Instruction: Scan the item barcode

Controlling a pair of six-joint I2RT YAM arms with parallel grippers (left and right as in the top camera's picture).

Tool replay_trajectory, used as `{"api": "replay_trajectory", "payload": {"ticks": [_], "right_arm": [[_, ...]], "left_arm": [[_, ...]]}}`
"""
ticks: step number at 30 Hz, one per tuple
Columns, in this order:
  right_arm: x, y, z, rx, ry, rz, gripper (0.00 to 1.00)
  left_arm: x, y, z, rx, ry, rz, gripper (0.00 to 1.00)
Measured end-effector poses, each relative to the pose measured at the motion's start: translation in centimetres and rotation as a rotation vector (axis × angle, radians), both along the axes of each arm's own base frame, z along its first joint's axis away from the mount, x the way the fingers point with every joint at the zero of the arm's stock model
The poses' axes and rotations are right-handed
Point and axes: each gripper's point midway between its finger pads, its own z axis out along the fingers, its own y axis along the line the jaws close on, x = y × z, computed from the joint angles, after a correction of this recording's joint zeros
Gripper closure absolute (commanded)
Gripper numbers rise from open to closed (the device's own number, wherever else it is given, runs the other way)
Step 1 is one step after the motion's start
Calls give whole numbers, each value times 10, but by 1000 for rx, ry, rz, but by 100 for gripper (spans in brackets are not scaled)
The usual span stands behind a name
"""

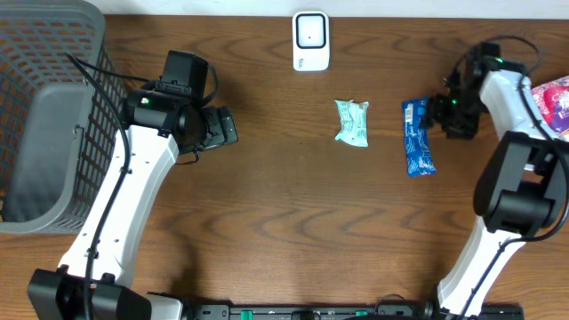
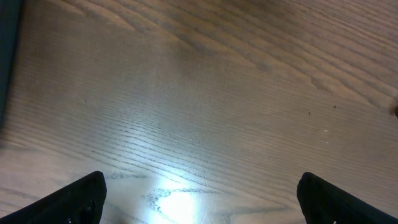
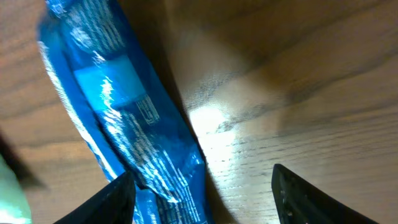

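A blue snack packet (image 1: pixel 418 138) lies flat on the wooden table right of centre. In the right wrist view the blue packet (image 3: pixel 124 118) fills the left side, printed side up. My right gripper (image 1: pixel 437 112) sits at the packet's upper right end. Seen from its wrist, the right gripper (image 3: pixel 205 199) is open, with the packet's end against the left finger (image 3: pixel 115 199) and bare wood towards the right finger (image 3: pixel 305 196). The white barcode scanner (image 1: pixel 311 40) stands at the table's far edge. My left gripper (image 1: pixel 222 126) hangs open over bare wood (image 2: pixel 211 205), holding nothing.
A pale green packet (image 1: pixel 352 122) lies left of the blue one. A pink patterned packet (image 1: pixel 556 100) shows at the right edge. A grey mesh basket (image 1: pixel 53 116) fills the left side of the table.
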Motion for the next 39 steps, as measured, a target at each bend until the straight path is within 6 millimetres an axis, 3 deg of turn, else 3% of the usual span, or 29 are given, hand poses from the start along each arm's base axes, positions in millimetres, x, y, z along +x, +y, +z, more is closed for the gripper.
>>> {"api": "replay_trajectory", "payload": {"ticks": [4, 9, 13, 15, 16, 17, 20, 29, 34, 37, 39], "right_arm": [[-9, 14, -17, 138, -16, 20, 34], [0, 33, -12, 275, -107, 39, 36], [-1, 39, -14, 314, -127, 48, 55], [-4, 41, -17, 321, -133, 52, 75], [-4, 40, -19, 315, -141, 56, 92], [-5, 40, -22, 308, -146, 55, 99], [-12, 42, -28, 326, -134, 49, 99], [-10, 39, -22, 290, -110, 20, 99], [-3, 31, 3, 96, -137, 50, 99], [1, 43, 26, -65, -167, 124, 99], [2, 56, 28, -134, -168, 173, 97]], "left_arm": [[0, 0, 0, 0, 0, 0, 2], [0, 0, 0, 0, 0, 0, 2], [0, 0, 0, 0, 0, 0, 2], [0, 0, 0, 0, 0, 0, 2], [0, 0, 0, 0, 0, 0, 2], [0, 0, 0, 0, 0, 0, 2], [0, 0, 0, 0, 0, 0, 2], [0, 0, 0, 0, 0, 0, 2], [0, 0, 0, 0, 0, 0, 2], [0, 0, 0, 0, 0, 0, 2], [0, 0, 0, 0, 0, 0, 2]]}}
